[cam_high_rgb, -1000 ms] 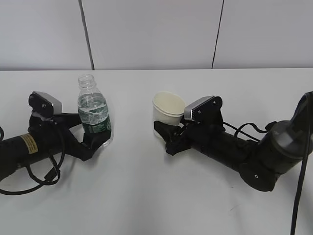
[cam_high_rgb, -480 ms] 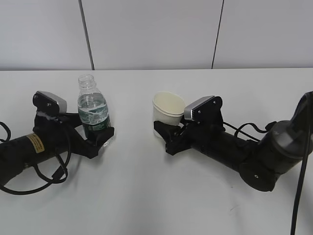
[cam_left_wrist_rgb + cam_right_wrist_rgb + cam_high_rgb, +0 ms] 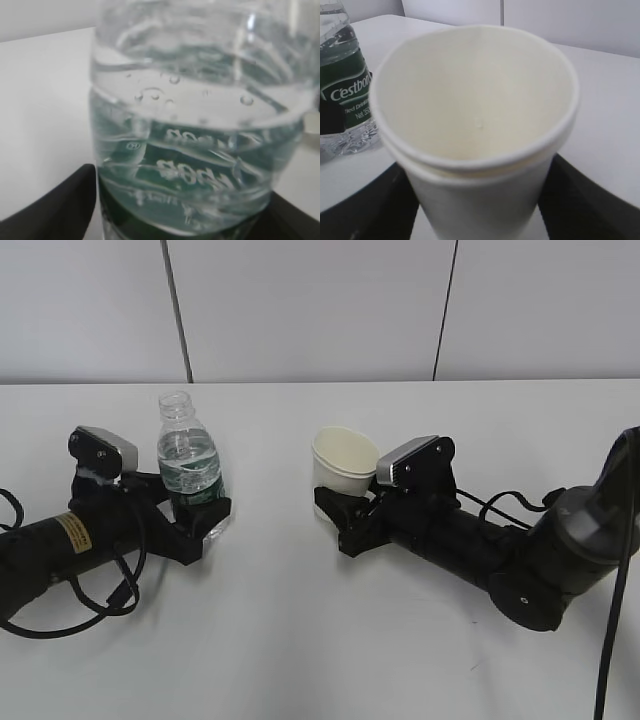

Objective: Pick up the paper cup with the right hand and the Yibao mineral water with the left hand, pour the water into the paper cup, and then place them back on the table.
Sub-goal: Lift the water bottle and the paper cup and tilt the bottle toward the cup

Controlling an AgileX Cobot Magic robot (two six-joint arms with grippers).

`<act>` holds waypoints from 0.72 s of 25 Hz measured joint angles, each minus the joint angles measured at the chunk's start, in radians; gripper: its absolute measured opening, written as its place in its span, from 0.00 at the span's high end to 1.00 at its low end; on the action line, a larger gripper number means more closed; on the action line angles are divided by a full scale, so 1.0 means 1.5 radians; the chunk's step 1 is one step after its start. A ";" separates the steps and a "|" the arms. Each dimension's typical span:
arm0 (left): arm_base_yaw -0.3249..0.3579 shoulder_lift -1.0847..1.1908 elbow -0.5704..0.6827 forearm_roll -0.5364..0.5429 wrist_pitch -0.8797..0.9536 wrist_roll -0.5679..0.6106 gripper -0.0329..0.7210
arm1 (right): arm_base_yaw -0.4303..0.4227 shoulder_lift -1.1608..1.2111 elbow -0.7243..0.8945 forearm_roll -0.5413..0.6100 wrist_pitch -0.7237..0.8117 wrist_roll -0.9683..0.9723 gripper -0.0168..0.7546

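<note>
Exterior view: at left of the frame, the left hand (image 3: 196, 519) reaching in low over the table (image 3: 300, 640), yellow sticker on the arm, grey-silver block on the wrist, black fingers closed around the lower part of the Yibao mineral water (image 3: 190, 468); bottle upright, uncapped, partly filled, base at or just above the tabletop, impossible to tell which. Right of centre, the right hand (image 3: 336, 515) stretched in from the lower right, clamped on the lower body of the paper cup (image 3: 345, 464); cup mouth open upward and tipped slightly toward the camera, base hidden behind the fingers. Bottle and cup well apart, both in the middle band of the frame. Left wrist view: bottle (image 3: 200, 125) filling nearly the whole frame, clear water with small bubbles, green label seen from behind through the water, one black finger (image 3: 55, 205) at lower left against the bottle's side, another dark edge at lower right. Right wrist view: cup (image 3: 475, 130) central, empty inside, rim slightly pressed out of round, black fingers (image 3: 370, 205) hugging both lower sides; bottle (image 3: 345, 85) at the upper left edge, label print partly readable.
</note>
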 joint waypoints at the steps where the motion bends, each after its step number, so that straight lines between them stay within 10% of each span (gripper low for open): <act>1: 0.000 0.000 0.000 0.000 -0.001 0.000 0.29 | 0.000 0.000 0.000 0.000 0.000 0.000 0.29; 18: 0.000 0.000 0.000 0.000 -0.001 -0.002 0.40 | 0.000 0.000 0.000 0.000 0.000 0.000 0.29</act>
